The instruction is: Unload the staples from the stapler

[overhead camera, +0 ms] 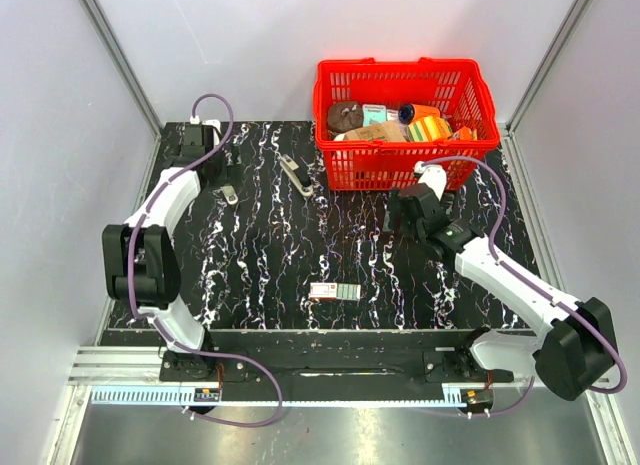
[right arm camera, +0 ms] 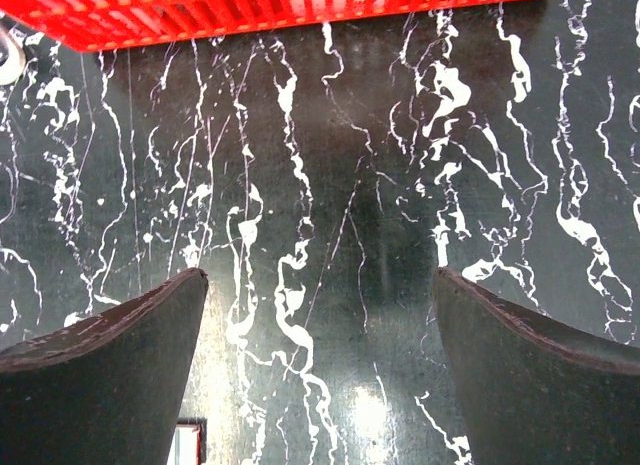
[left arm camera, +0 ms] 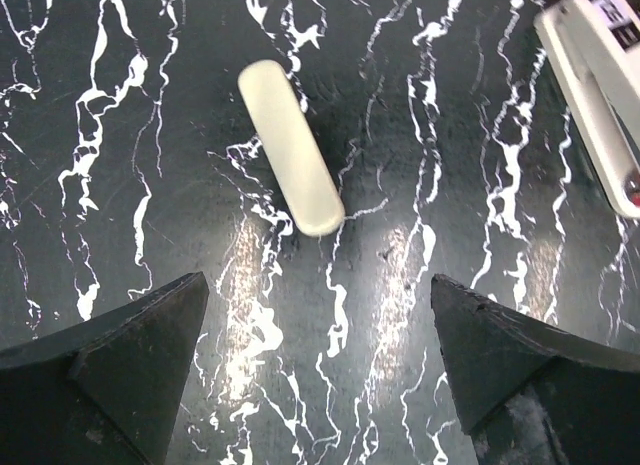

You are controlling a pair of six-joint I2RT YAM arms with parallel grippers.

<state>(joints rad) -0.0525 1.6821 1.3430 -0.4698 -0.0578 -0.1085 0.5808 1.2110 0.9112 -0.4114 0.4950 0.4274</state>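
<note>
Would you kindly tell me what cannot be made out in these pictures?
Stapler: left wrist view, cut off by right edge; top view too small to show staples.
Small box: top view, label too small to read.
Basket contents: top view, overlapping.

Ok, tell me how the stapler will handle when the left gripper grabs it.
The stapler looks like a hard white shell with metal parts, so probably stiff and fairly heavy for its size. It lies flat and long on the table, so it is unlikely to roll; pushed off-centre it would likely pivot. Its smooth casing may slip.
</note>
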